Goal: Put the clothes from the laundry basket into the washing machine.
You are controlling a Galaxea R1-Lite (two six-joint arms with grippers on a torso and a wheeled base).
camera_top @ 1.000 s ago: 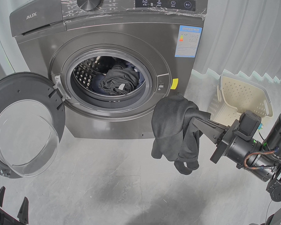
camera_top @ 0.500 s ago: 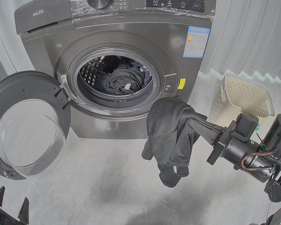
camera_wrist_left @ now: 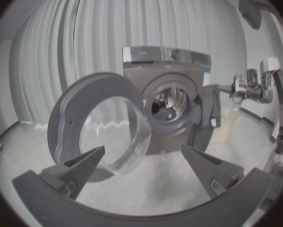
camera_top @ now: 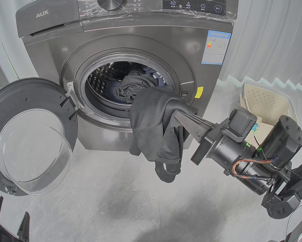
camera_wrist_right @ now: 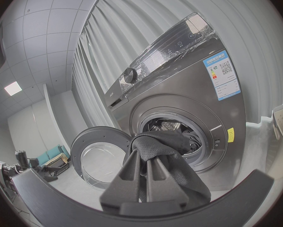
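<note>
The grey washing machine (camera_top: 53,47) stands with its round door (camera_top: 30,135) swung open to the left. Dark clothes (camera_top: 134,84) lie inside the drum. My right gripper (camera_top: 179,113) is shut on a black garment (camera_top: 154,125), which hangs just in front of the lower right of the drum opening and drapes down past its rim. The right wrist view has the gripper (camera_wrist_right: 144,156) with the garment (camera_wrist_right: 173,145) bunched over its fingertips. The cream laundry basket (camera_top: 268,101) stands right of the machine. My left gripper (camera_top: 11,209) is low at the front left, open and holding nothing (camera_wrist_left: 141,161).
A pale curtain (camera_top: 275,34) runs behind and beside the machine. Bare grey floor (camera_top: 107,199) spreads in front of it. The open door takes up the space left of the drum opening.
The right gripper has carried the black garment left and up, from beside the basket to the drum opening. The head view has shifted slightly. The left gripper stays low.
</note>
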